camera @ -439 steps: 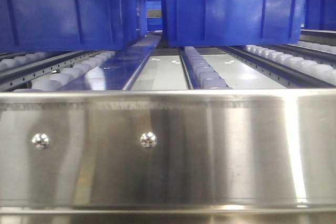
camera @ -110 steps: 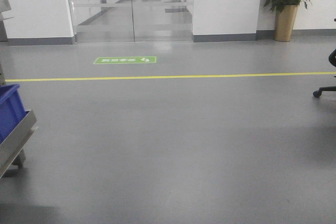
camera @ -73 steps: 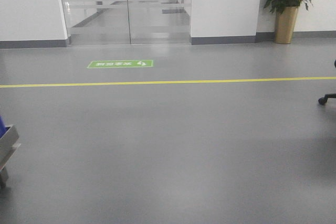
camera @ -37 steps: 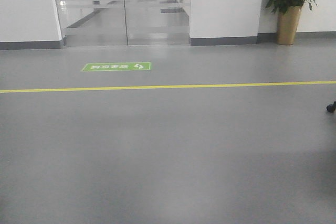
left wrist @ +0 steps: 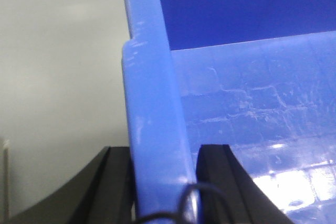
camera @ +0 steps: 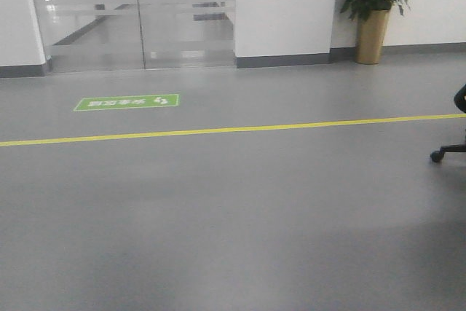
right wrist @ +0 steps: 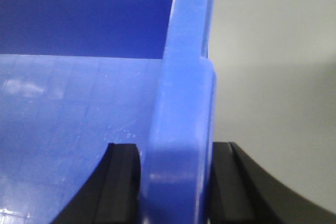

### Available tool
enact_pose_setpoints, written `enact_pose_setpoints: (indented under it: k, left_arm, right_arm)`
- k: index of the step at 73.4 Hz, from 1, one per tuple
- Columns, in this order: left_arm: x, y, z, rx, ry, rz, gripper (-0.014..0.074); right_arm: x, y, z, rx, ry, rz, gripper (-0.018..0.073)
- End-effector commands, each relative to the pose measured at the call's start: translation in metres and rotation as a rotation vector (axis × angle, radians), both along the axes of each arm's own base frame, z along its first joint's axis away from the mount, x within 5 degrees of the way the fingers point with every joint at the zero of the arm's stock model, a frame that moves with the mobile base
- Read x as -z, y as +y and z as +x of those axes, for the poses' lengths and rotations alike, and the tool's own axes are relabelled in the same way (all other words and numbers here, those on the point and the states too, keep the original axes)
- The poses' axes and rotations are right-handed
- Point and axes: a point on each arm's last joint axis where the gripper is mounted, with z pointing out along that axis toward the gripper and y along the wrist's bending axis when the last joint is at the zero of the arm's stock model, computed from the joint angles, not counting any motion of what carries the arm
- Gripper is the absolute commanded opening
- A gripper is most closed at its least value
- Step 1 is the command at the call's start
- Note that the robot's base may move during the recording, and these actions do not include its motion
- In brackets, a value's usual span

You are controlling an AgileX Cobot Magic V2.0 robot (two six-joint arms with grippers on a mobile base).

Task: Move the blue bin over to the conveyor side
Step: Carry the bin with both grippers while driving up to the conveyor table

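The left gripper (left wrist: 165, 149) is found clamped on the thickened rim of the blue bin (left wrist: 252, 103), one black finger against each face of the wall, and the right gripper (right wrist: 176, 145) is seen closed in the same manner on the rim at the bin's right side (right wrist: 79, 103). The bin is thus held between the two arms over bare grey floor (camera: 233, 238); it is not shown in the front view, and the conveyor is not seen in any view. The chief hazard is judged to be slippage: the load is carried only by two narrow pinches on smooth, glossy plastic, so a jolt or turn of the base, or unequal arm heights, could let the rim slide or tilt out. A thin dark cable (left wrist: 176, 208) is noted across the rim at the left fingers and could be trapped or snagged. A chair caster (camera: 437, 156) is noted at the right edge of the front view and could be struck if the path is taken wide. As the set-down place is not in sight, misplacement cannot be ruled out. The bin is seen as deep glossy blue, with whitish scuffs and scratches on the inner surfaces, a faint grid pattern, bright reflections, and no contents in the portion shown.
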Motion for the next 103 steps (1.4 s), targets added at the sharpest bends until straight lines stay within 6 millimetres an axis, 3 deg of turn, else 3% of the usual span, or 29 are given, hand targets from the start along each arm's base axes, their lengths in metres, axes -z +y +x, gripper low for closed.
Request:
enact_pose_setpoints:
  k: [1, 103]
  left_arm:
    - [-0.0133, 0.0004, -0.0039, 0.006, -0.117, 0.011, -0.0016]
    - [-0.0133, 0.0006, -0.0039, 0.005, -0.117, 0.013, -0.0016]
  right_arm:
    - [-0.0161, -0.0042, -0.0047, 0.010, -0.144, -0.002, -0.0079]
    - [-0.0161, -0.0042, -0.0047, 0.010, -0.144, -0.002, -0.0079]
